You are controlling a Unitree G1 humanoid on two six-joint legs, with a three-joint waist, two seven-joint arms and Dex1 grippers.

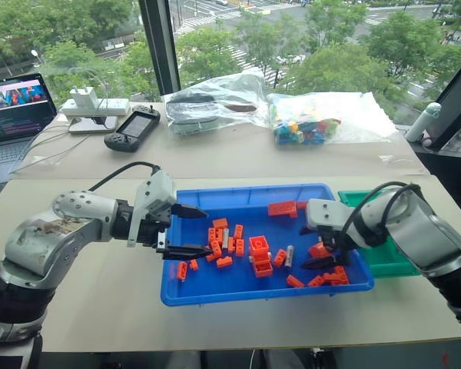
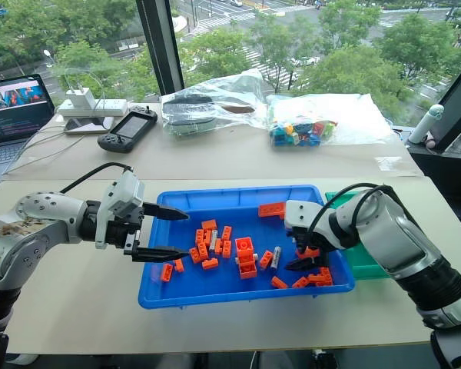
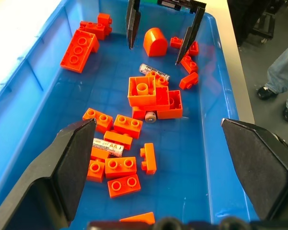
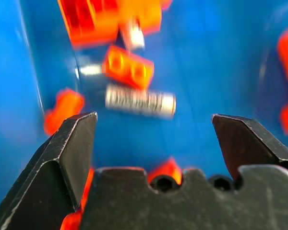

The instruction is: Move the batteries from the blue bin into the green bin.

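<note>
Two bins sat side by side, blue bin [image 1: 215, 296] beside green bin [image 1: 396, 261]; right gripper [image 1: 320, 260] hung wide-jawed over one battery [image 4: 140, 101] among orange bricks [image 3: 120, 165]; judged best to straddle it squarely; left gripper [image 1: 186, 231] wide, empty.

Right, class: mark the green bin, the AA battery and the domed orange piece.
green bin [image 1: 396, 261], left eye view, bin floor.
AA battery [image 3: 108, 147], left wrist view, label middle.
domed orange piece [image 3: 155, 42], left wrist view, curved front.

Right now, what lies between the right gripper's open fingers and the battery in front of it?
Bare blue bin floor. In the right wrist view, the right gripper faces the battery with nothing between.
</note>
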